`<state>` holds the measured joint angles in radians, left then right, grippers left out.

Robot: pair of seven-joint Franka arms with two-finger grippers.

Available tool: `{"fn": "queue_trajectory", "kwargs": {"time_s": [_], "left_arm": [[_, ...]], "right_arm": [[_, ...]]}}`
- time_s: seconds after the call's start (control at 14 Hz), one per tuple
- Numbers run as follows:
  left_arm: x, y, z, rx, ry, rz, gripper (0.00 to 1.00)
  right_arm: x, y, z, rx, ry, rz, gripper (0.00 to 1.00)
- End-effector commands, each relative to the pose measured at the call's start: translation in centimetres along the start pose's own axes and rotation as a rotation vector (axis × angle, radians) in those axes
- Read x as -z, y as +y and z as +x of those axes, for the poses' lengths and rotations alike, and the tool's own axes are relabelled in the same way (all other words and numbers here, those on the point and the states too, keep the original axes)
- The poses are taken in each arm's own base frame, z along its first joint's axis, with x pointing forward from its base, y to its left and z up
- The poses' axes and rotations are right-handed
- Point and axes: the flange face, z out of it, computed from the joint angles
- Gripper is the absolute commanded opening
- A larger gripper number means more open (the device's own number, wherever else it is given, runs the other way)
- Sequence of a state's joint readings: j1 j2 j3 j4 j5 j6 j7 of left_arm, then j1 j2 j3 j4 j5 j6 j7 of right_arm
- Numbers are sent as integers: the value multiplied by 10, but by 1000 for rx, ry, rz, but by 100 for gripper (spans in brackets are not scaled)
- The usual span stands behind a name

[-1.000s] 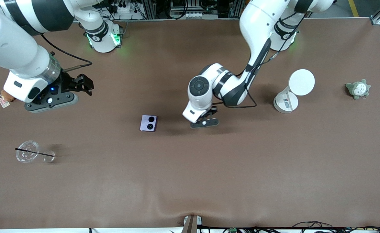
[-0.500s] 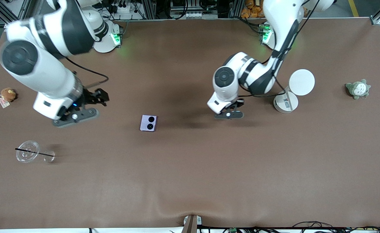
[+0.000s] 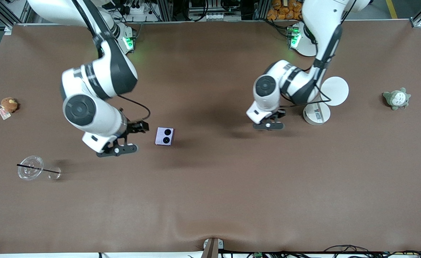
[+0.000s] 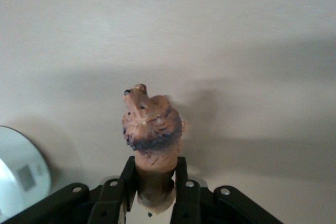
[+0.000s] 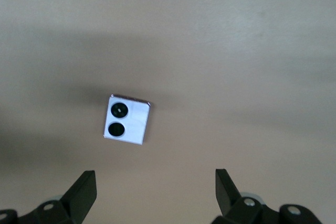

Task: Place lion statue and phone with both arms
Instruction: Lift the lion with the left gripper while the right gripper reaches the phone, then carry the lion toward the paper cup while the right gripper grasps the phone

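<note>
The left end effector [image 4: 154,192] is clamped on the lion statue [image 4: 151,129], holding it by the lower body with the head and mane sticking out past the fingers. It hangs over bare desk [image 3: 210,200] next to the white stand with a round top [image 3: 325,102], toward the left arm's end. The grip is narrow and low on the figure, so a quick swing or a hard touchdown could, I judge, twist the statue in the fingers or tip it over on release. The stand is close enough that a careless descent might clip it.

The right end effector [image 5: 155,195] is spread wide and holds nothing. It is still high above the desk and short of the phone [image 3: 164,136], which lies flat on the desk with its two black lenses up; in the right wrist view the phone [image 5: 127,119] sits ahead of the fingers, off their centre line and not yet between them. Closing from here would miss the phone, and a flat, thin body may slide away under a skewed pinch.
</note>
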<state>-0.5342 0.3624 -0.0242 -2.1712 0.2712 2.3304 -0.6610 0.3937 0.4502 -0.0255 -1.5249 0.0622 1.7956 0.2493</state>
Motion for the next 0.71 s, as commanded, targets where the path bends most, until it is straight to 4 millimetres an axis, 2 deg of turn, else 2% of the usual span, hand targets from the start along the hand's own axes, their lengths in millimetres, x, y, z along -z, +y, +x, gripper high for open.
{"fn": "queue_trajectory", "kwargs": {"time_s": [0.0, 0.07, 0.14, 0.29, 0.64], "left_arm": [[8, -38, -12, -17, 26, -4, 0], [3, -51, -10, -27, 30, -16, 0], [-5, -60, -12, -28, 32, -29, 1], [-7, -61, -24, -39, 36, -37, 3], [-12, -61, -38, -51, 21, -30, 7]], "right_arm": [[-44, -25, 2, -79, 24, 7, 100], [-66, -46, -1, -83, 22, -2, 100], [-91, -56, 0, -142, 8, -14, 100], [-114, -77, -2, -195, 18, -30, 100], [-137, -53, -3, -213, -10, -43, 100]]}}
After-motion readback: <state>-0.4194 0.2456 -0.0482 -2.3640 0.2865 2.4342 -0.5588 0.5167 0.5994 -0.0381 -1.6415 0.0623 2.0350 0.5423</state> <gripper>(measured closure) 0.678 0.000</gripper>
